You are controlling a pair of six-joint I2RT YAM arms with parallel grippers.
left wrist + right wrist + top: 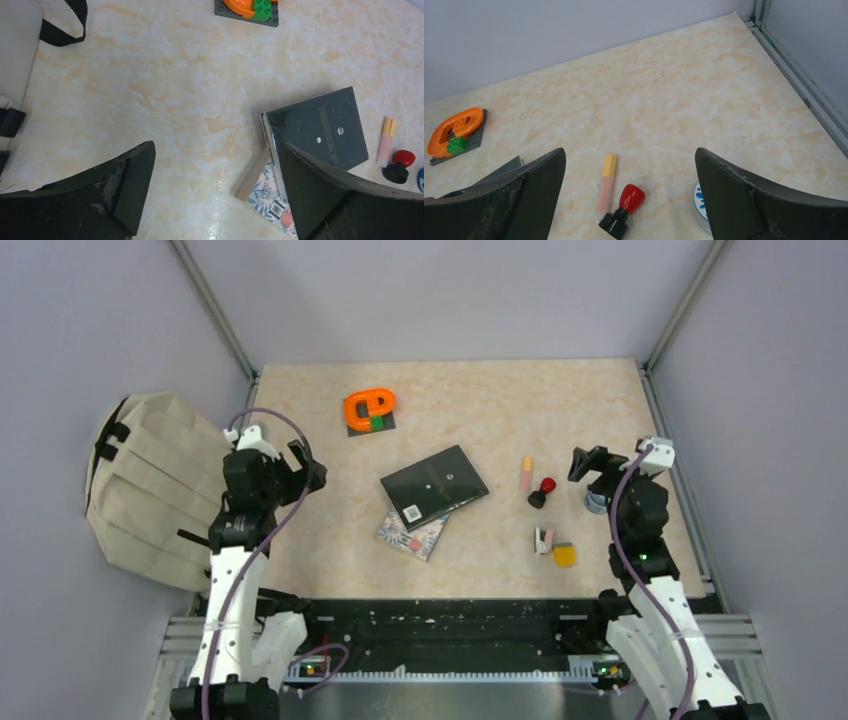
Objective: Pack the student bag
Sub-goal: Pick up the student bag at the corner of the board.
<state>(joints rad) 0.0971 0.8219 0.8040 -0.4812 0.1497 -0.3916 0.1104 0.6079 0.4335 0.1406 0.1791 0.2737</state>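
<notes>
The beige student bag (150, 485) lies off the table's left edge, its black strap (62, 30) in the left wrist view. My left gripper (305, 468) is open and empty beside the bag, over bare table (215, 195). A black notebook (434, 483) lies on a floral notebook (412, 533) mid-table; both show in the left wrist view (320, 132), (272, 192). My right gripper (585, 462) is open and empty, hovering (630, 165) above a pink-and-yellow tube (606, 187) and a red-and-black stamp (624, 210).
An orange toy on a grey plate (370, 408) sits at the back left. A blue-and-white round item (596, 503) lies under my right wrist. A small white item (543, 539) and a yellow one (564, 555) lie nearer the front right. Frame rails border the table.
</notes>
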